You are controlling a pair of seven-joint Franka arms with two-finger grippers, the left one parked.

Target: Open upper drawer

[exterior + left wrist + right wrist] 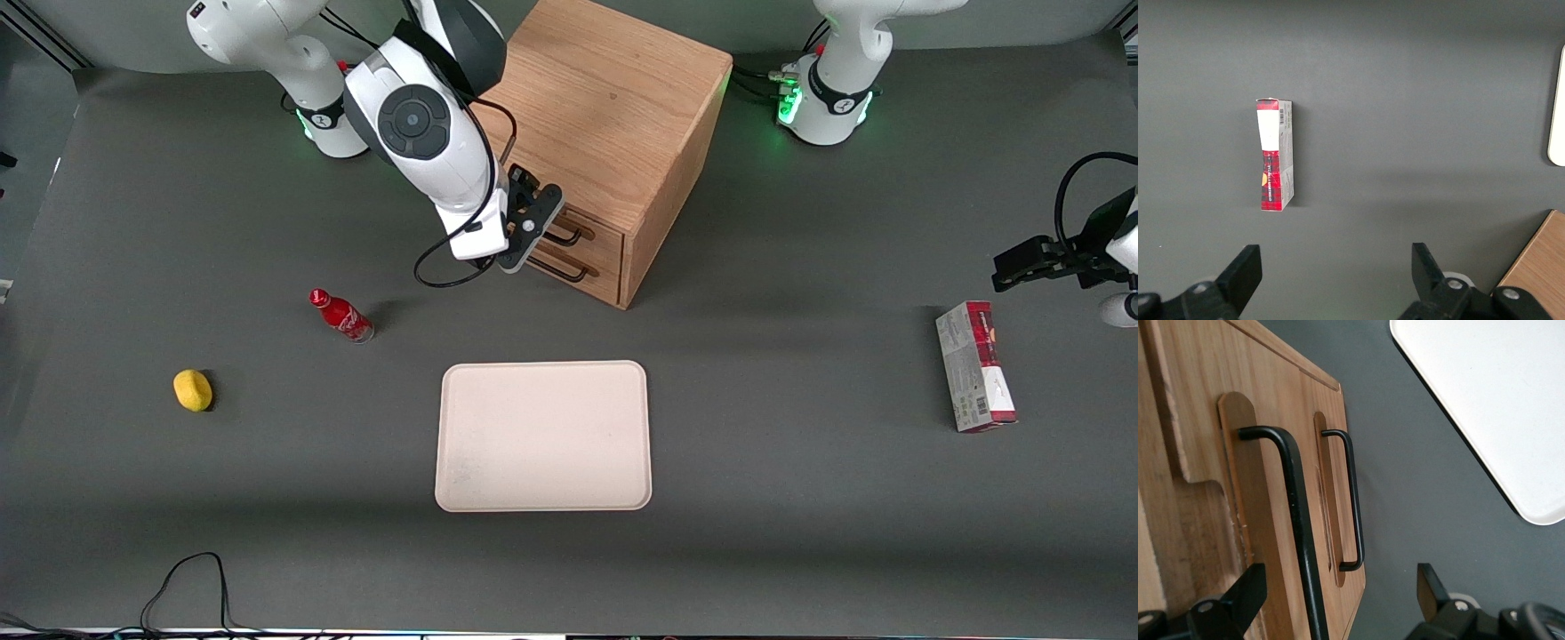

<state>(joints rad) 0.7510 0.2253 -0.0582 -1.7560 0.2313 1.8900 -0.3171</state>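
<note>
The wooden cabinet (613, 133) stands at the worktop (800, 551) edge farthest from the front camera, about midway along it. Its upper drawer (597, 233) sits flush with the cabinet face, closed, directly above the lower drawer (587, 267). The gripper (526, 233) hangs in front of the drawers, at the end of the cabinet face toward the working arm's end of the worktop. Seen from the right wrist, the jaws are spread wide, with the upper drawer's black wire handle (1295, 513) running between them; neither finger is seen touching it. The lower handle (1353, 500) lies just beside it. A cream tray (542, 436) lies mid-worktop, nearer the front camera. A red bottle (341, 316) and a yellow object (193, 390) lie toward the working arm's end, a red carton (974, 366) toward the parked arm's.
</note>
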